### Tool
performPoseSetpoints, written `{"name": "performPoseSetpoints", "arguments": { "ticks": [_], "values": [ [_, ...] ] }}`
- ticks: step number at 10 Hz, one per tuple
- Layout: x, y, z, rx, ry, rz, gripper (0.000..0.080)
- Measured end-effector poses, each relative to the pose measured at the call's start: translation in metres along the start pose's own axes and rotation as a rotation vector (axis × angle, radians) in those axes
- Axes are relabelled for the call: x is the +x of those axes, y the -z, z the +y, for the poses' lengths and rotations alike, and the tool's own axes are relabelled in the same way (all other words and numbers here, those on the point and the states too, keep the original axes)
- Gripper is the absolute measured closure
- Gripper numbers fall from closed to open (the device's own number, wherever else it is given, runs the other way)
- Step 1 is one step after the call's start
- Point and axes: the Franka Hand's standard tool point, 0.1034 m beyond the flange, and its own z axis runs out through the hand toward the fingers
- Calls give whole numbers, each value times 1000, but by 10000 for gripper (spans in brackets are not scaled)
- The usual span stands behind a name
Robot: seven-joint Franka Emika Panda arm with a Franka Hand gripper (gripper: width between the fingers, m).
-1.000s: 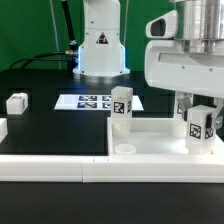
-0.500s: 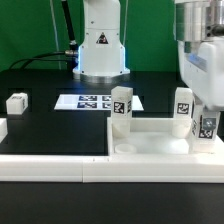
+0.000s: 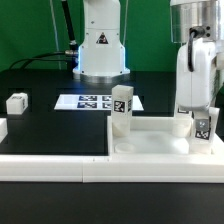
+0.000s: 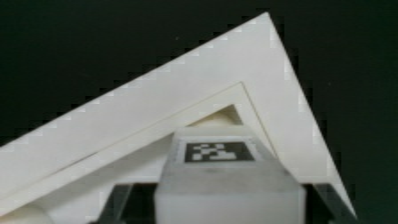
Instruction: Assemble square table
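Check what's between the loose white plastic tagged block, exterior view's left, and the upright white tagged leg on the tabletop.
Exterior view: bare black table, then the thin flat white marker board, which runs on behind the upright white leg.

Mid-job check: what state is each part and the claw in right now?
Claw: shut on a white tagged block leg, upright at a tabletop corner.
White plastic square rimmed tabletop: lying flat, rim up.
Second white tagged leg: upright at the tabletop's corner on the exterior view's left.
Loose white block leg: lying apart, untouched.
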Motion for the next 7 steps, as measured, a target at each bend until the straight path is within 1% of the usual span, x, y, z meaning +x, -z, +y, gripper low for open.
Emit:
{"name": "performPoseSetpoints", "arguments": {
  "ticks": [3,4,5,6,7],
  "values": [
    [1,0,1,3,23,0,509],
    [1,0,1,3,84,0,429],
    [2,1,-1,4,254,3,291],
    [0,2,0,7,386,2,291],
    [-3,1,2,11,530,2,180]
  ]
}}
